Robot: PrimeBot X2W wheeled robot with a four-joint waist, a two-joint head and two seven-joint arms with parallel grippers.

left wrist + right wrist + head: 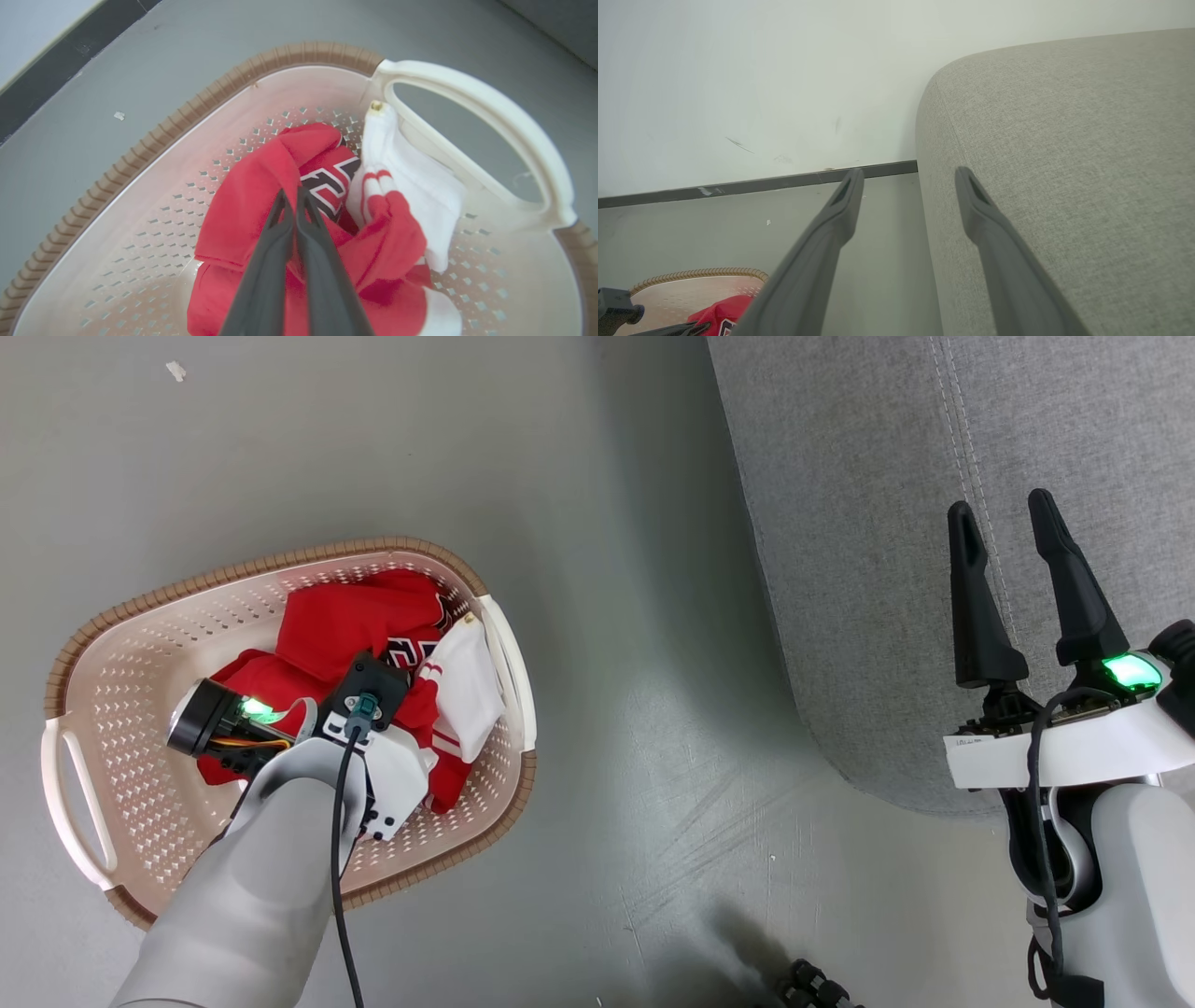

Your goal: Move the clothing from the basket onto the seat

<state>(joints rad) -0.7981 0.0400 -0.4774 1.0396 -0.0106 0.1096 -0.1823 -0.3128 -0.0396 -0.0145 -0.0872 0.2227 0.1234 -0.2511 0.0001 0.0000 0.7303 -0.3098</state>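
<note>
Head view puts the clothing (pixel 345 625) inside the basket (pixel 280 560), bunched in a red heap toward the end nearest the seat (pixel 887 523). A patch of black-and-white lettering (pixel 408 650) shows on 1 red fold, and a white part (pixel 467 691) leans against the basket wall just under the white handle (pixel 521 681) on that side. The other white handle (pixel 70 803) is at the far end, where the perforated bottom lies bare.

In the left wrist view the left hand (pixel 290 195) reaches down into the basket, its 2 dark fingers (pixel 266 261) drawn together with hardly a slit between them. Their tips are down against the red cloth, just beside the lettering. I cannot tell whether a fold is caught between them.

The basket stands on the grey floor (pixel 635 616), apart from the rounded edge of the seat, with a strip of bare floor between them. The seat's stitched seam (pixel 962 411) runs along the grey fabric.

The right hand (pixel 1002 509) hangs over the seat near that edge, its 2 fingers spread well apart and holding nothing. The right wrist view shows a pale wall (pixel 784 70) and a dark skirting strip (pixel 761 184) beyond the floor.
</note>
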